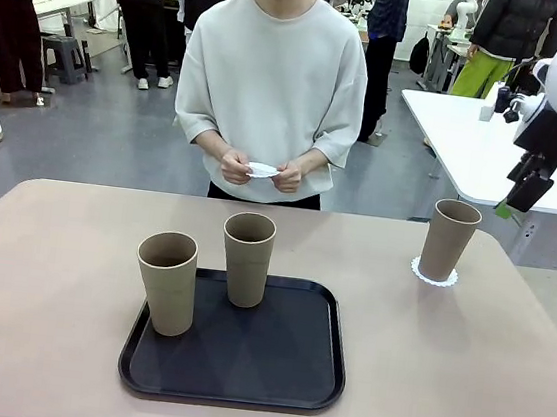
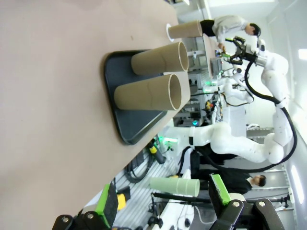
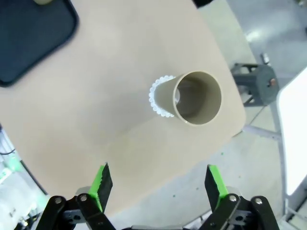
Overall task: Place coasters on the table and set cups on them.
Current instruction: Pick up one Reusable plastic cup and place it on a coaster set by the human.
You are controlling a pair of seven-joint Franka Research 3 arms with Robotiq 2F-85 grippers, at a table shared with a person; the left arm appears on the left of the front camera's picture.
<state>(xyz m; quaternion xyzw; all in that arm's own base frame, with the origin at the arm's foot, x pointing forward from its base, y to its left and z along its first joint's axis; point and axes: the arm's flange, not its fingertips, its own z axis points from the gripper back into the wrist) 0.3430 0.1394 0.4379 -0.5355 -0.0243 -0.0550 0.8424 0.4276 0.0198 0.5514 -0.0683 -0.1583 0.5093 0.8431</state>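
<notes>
Front view: beige table (image 1: 50, 273), grey floor (image 1: 95, 137) behind.

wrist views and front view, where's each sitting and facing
Front view: between the arms, facing the person across the table; right gripper raised.
Left wrist view: rolled sideways, low by the table, facing the tray's cups; left gripper open.
Right wrist view: high, looking down on the cup on its coaster; fingers open.
All three share that cup.

Cups (image 1: 166, 281) are matte tan-brown, all three uniform; the table (image 1: 50, 273) is beige, the tray (image 1: 238, 385) black. The coaster (image 1: 434, 277) is white (scalloped, lace-like edge). The right gripper (image 3: 157, 179) is black with green pads.
</notes>
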